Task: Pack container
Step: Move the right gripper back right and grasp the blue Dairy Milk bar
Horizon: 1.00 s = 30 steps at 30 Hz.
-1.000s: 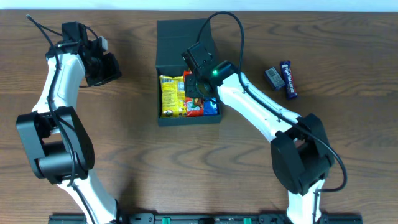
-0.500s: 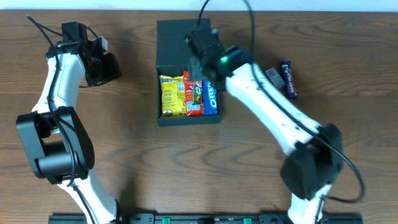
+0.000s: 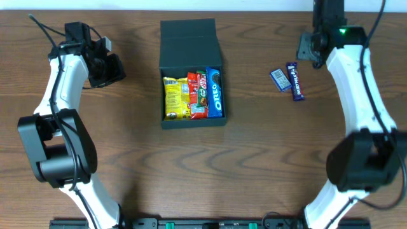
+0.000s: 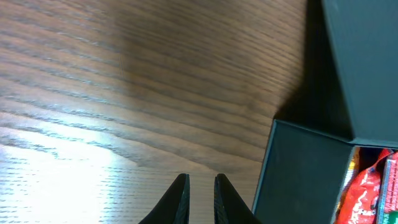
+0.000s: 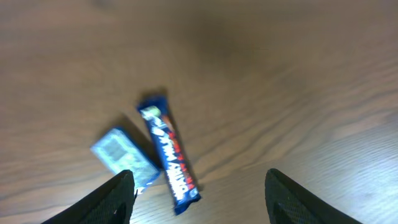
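Observation:
The container (image 3: 192, 121) is a dark box in the middle of the table, with its flap lid (image 3: 189, 41) folded back. Inside it lie a yellow packet (image 3: 173, 98), red and green packets (image 3: 197, 95) and a blue Oreo packet (image 3: 215, 94). My right gripper (image 3: 308, 46) hovers at the far right, open and empty. Its wrist view shows the gripper (image 5: 202, 202) spread wide above a dark blue bar (image 5: 168, 152) and a light blue packet (image 5: 121, 155). My left gripper (image 3: 105, 67) is off to the left, and in its own view the gripper (image 4: 201, 179) is shut on nothing, beside the container's wall (image 4: 298, 168).
The dark blue bar (image 3: 296, 81) and the light blue packet (image 3: 279, 78) lie side by side on the wood, right of the container. The table's far edge runs close behind the lid and the right gripper.
The right arm has swung from over the container to the far right. Its jaws have opened and the Oreo packet now lies in the box. The left arm has not moved.

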Each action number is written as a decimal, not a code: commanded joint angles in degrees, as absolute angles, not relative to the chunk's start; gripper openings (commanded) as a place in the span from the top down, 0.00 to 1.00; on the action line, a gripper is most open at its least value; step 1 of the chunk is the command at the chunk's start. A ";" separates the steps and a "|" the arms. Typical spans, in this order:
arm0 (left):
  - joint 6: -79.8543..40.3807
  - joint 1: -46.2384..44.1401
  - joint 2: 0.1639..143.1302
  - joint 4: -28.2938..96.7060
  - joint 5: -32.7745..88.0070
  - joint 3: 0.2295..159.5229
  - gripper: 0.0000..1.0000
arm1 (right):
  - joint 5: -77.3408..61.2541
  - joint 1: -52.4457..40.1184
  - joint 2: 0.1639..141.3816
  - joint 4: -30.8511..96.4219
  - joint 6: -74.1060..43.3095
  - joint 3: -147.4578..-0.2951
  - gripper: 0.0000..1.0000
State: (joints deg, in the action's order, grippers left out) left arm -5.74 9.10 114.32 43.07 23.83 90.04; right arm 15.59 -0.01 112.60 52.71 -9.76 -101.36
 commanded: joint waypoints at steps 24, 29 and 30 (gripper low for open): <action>-4.93 4.43 112.75 43.05 23.83 91.46 0.84 | 5.54 3.09 130.78 48.38 -1.58 -100.38 0.46; 0.30 4.43 112.75 43.07 28.93 91.46 0.85 | 5.37 3.60 131.17 48.34 -1.56 -100.38 0.47; 2.22 4.43 112.75 43.07 30.87 91.46 0.85 | 4.23 3.81 131.31 48.40 -0.91 -100.38 0.48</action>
